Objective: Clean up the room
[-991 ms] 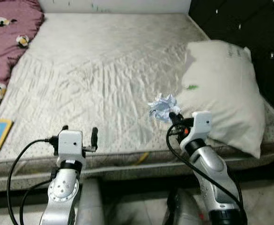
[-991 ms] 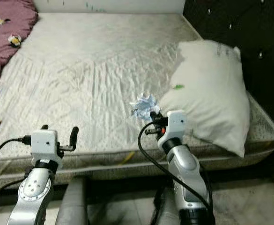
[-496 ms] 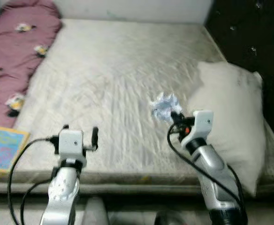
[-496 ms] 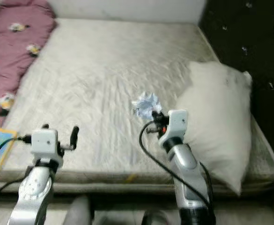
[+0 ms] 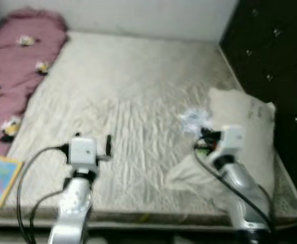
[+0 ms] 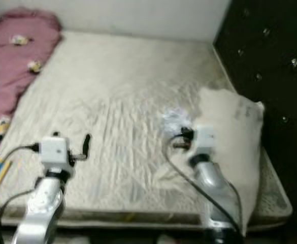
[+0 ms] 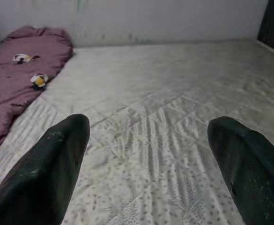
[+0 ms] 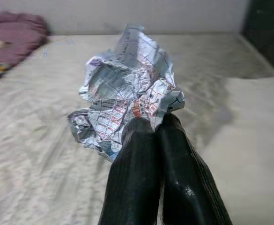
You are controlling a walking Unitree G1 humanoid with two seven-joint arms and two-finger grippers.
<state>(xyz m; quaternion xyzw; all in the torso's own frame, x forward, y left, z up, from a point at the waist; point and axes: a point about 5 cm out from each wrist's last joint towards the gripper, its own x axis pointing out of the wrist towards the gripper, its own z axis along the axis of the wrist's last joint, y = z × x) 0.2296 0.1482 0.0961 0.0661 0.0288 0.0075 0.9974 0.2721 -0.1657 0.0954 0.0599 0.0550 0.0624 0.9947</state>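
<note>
Crumpled paper wad (image 8: 127, 89), white with printed blue and red marks, no clear long axis. Pinched in the closed right tool (image 8: 156, 123), lifted over the bed (image 5: 128, 101) beside the pillow (image 5: 250, 132). Left tool (image 7: 148, 129) spread wide, empty, above bare mattress. Open sheet leftward up to the maroon blanket (image 5: 16, 76).

Camera view now further over the bed (image 5: 123, 101); crumpled paper (image 8: 127, 93) no nearer the pillow (image 5: 250, 132)
</note>
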